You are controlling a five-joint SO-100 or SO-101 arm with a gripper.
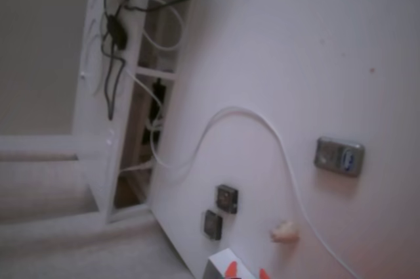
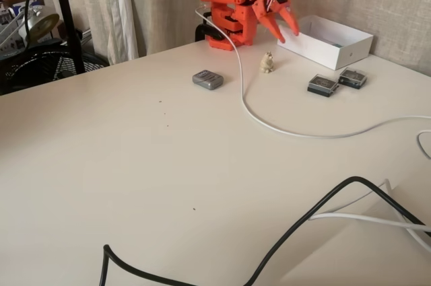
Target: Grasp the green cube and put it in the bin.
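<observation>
The orange two-finger hand (image 2: 289, 35) is seen in one fixed view with its fingers spread apart and pointed downward, nothing being held between them. It is poised over the near left corner of the white rectangular open-topped bin (image 2: 350, 49), at the far edge of the pale table (image 2: 135, 165). The arm is folded back on itself behind the hand.

In the other fixed view only two orange fingertips (image 1: 231, 269) are shown, cut off by the bottom edge, and only one corner of the bin (image 1: 220, 267) is visible beside them. This view is blurred and tilted.

The green cube cannot be made out in either fixed view; its position relative to the hand cannot be told. The floor of the bin is largely hidden by its near wall.

A small beige figurine (image 2: 267, 62) is placed on the table just in front of the hand. Two dark square chips (image 2: 322, 85) (image 2: 352, 78) are laid side by side near the front wall of the bin. A grey-silver rectangular device (image 2: 207, 79) is located to the left of the figurine in this view. A white cable (image 2: 269, 121) is routed from the arm across the table, and a black cable (image 2: 303, 225) is laid across the foreground, cut off at the right edge.
</observation>
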